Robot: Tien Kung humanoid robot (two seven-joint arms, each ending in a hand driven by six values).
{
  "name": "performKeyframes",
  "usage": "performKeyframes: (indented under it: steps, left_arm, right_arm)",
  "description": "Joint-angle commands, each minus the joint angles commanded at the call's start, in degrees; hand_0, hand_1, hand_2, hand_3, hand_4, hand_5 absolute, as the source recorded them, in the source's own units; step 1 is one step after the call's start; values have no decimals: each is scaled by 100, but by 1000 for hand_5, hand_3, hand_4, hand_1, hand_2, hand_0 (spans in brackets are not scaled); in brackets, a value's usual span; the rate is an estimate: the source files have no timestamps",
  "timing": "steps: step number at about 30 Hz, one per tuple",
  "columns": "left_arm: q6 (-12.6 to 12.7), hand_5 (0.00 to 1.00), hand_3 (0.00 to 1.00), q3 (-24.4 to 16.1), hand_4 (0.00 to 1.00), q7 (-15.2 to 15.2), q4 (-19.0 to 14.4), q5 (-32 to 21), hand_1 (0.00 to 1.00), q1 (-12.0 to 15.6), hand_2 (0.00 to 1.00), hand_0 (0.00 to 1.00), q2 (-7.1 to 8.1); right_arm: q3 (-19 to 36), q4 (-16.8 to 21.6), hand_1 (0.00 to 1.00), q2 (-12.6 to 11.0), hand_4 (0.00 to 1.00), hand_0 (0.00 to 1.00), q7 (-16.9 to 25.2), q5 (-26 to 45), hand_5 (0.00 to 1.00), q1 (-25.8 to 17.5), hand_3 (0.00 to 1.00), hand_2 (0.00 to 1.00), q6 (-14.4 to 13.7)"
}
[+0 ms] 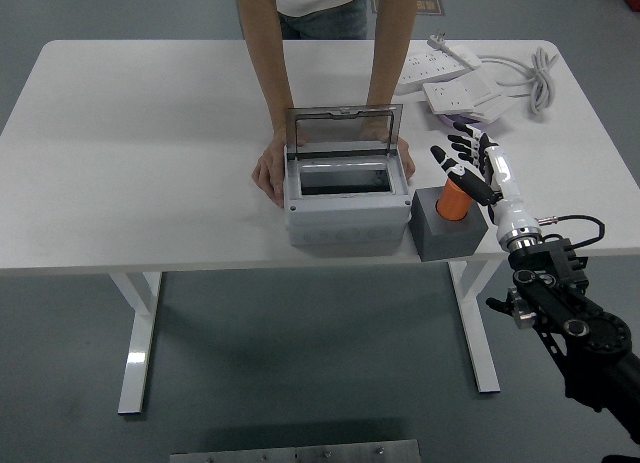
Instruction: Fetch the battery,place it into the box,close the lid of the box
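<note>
The orange battery (456, 198) is standing in the grey holder (449, 227); the right hand (474, 161) is hovering beside it, fingers spread.

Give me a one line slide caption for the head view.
Right hand open at the orange battery in its gray holder, while a person's hands steady the open-lidded box.

Right hand (468, 161) open over orange battery (456, 199); person steadies open box (347, 200).

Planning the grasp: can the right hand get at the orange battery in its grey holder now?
Probably yes: the right hand is open beside the orange battery, whose top stands clear of the grey holder.
</note>
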Motion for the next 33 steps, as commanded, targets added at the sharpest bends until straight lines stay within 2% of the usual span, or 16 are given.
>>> performKeyframes:
  steps: [20,21,26,27,32,33]
  left_arm:
    - [-8,579,817,2,839,2,0,5,897,1,835,822,-22]
    - [-8,577,817,-1,838,3,0,8,897,1,836,821,-23]
    - [-11,577,817,-9,838,7,0,28,897,-4,836,821,-26]
    - [-11,574,817,-13,837,8,0,34,898,-6,836,821,-26]
    - [-14,574,817,-30,837,16,1,64,898,-9,836,821,-25]
    - [-15,573,816,-32,835,18,0,68,897,-7,836,820,-24]
  right_arm:
    - [-60,2,793,40,967,769,32,-6,549,-158,823,775,-99]
    - [-65,1,787,45,955,737,36,-11,501,-165,817,772,-110]
    - [-86,-10,787,68,955,737,43,-44,501,-183,817,772,-159]
    - [-86,-12,772,70,865,683,44,-46,299,-184,812,768,-169]
    - [-90,-23,772,65,865,683,42,-66,299,-185,812,768,-221]
    - [-91,-23,760,63,816,652,39,-69,216,-186,802,763,-229]
